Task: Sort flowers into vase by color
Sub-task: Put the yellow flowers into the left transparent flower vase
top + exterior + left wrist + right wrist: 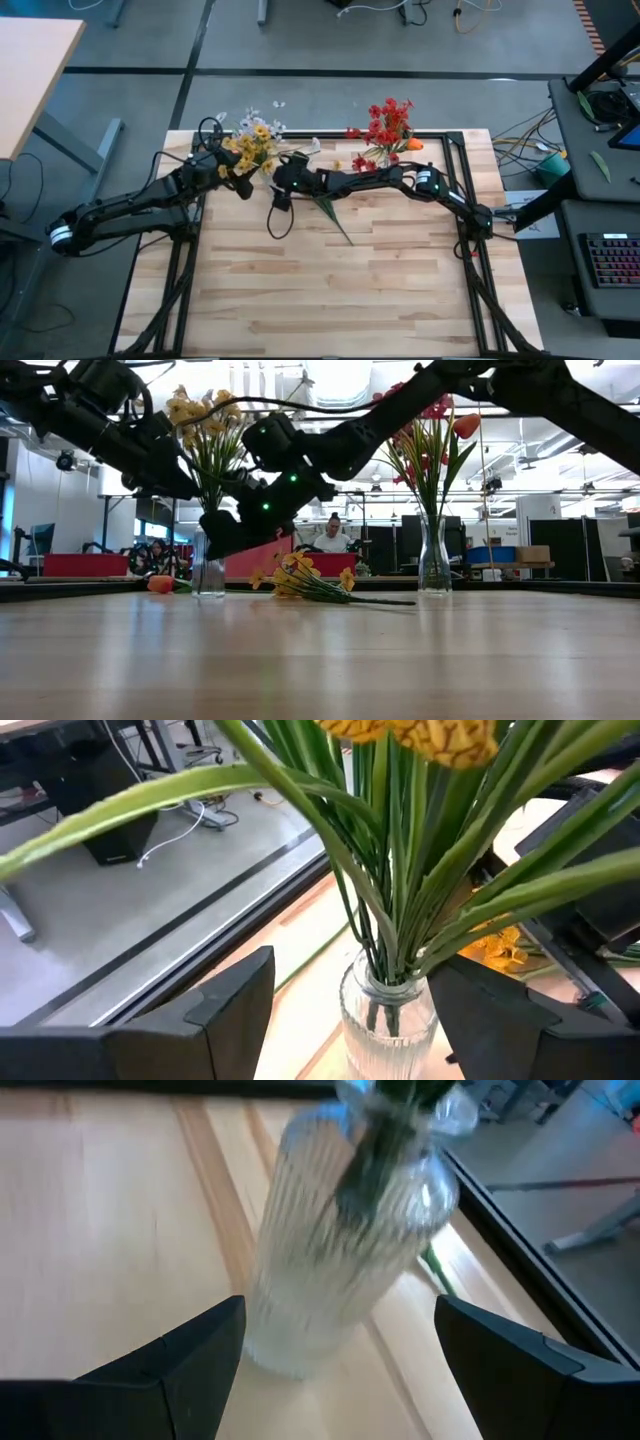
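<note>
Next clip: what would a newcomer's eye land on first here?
Two glass vases at the table's far edge: the left vase holds yellow flowers, the right vase red ones. Both arms crowd the left vase, the left gripper and right gripper open and facing the glass. A loose yellow spray lies on the table between the vases.

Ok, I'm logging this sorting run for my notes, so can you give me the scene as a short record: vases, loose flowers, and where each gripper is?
left vase: clear ribbed glass, holds yellow flowers
right vase: clear glass, holds red flowers
loose on table: yellow spray lying between the vases; an orange flower lying left of the left vase
left gripper: open, fingers short of the left vase's neck
right gripper: open, facing the left vase
held: nothing visible in either gripper
</note>
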